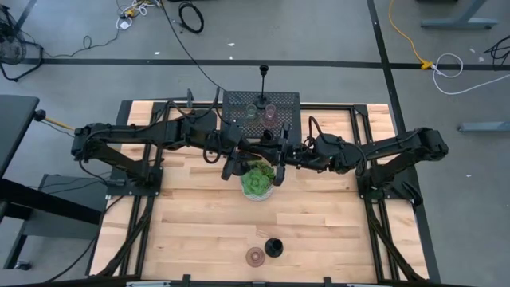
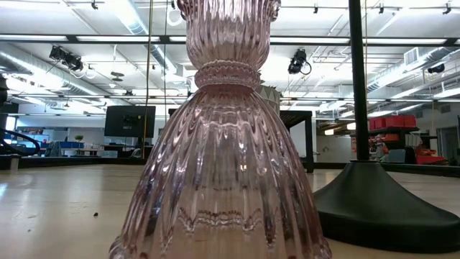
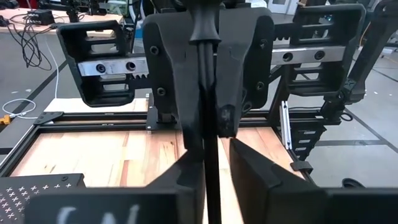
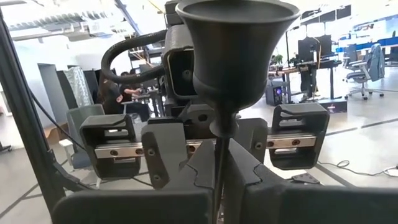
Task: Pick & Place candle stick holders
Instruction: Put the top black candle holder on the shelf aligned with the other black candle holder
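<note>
A slender black candlestick with a flared cup and thin stem is held mid-table between the two arms. The right gripper is clamped on its stem; the left gripper has narrowed on the same stem, it seems. Below them sits the leafy plant, crowding that spot. On the far mesh rack stand glass cups and another candlestick. Near the front edge, on otherwise open wood, stand a pink glass holder and a black base.
</note>
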`<state>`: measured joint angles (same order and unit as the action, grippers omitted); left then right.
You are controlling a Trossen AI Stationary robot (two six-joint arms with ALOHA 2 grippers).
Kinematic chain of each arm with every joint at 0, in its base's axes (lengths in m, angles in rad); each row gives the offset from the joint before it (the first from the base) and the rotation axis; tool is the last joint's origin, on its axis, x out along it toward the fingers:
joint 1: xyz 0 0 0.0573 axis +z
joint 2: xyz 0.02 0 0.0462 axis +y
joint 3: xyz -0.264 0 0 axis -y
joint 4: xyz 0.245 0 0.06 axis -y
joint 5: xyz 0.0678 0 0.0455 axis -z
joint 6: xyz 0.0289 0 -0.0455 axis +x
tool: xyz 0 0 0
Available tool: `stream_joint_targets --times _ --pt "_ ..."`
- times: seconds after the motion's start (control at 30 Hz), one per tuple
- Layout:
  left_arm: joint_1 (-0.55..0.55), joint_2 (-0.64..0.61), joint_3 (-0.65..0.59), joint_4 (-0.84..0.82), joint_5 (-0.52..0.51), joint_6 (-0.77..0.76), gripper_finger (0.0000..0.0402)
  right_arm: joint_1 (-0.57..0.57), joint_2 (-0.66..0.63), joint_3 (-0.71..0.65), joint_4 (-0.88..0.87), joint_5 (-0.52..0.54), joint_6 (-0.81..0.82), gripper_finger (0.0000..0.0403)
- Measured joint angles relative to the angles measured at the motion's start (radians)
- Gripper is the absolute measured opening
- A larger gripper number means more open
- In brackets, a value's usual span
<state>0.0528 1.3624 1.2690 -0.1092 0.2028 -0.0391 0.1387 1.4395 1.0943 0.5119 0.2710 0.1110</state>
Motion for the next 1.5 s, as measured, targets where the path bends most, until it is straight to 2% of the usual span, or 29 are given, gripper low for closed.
stream_joint_targets --times 0.17,0.67,0.8,1.17,1.5 --pt "0.000 0.000 0.000 -0.002 -0.002 -0.002 0.0012 0.000 0.000 0.000 -0.004 -0.001 -0.003 0.0007" --pt "0.005 0.001 0.000 -0.039 -0.025 -0.002 0.0007 0.000 0.000 0.000 -0.022 -0.006 0.002 0.0015" --pt "0.004 0.001 0.000 -0.038 -0.021 0.002 0.0007 -0.001 0.000 0.000 -0.029 -0.045 0.005 0.0034" --pt "0.004 0.000 0.000 -0.045 -0.025 -0.001 0.0008 0.000 -0.001 0.000 -0.058 -0.054 0.005 0.0083" --pt "0.016 0.000 0.000 -0.039 -0.031 -0.001 0.0007 0.001 -0.001 0.000 -0.067 -0.059 -0.033 0.0175"
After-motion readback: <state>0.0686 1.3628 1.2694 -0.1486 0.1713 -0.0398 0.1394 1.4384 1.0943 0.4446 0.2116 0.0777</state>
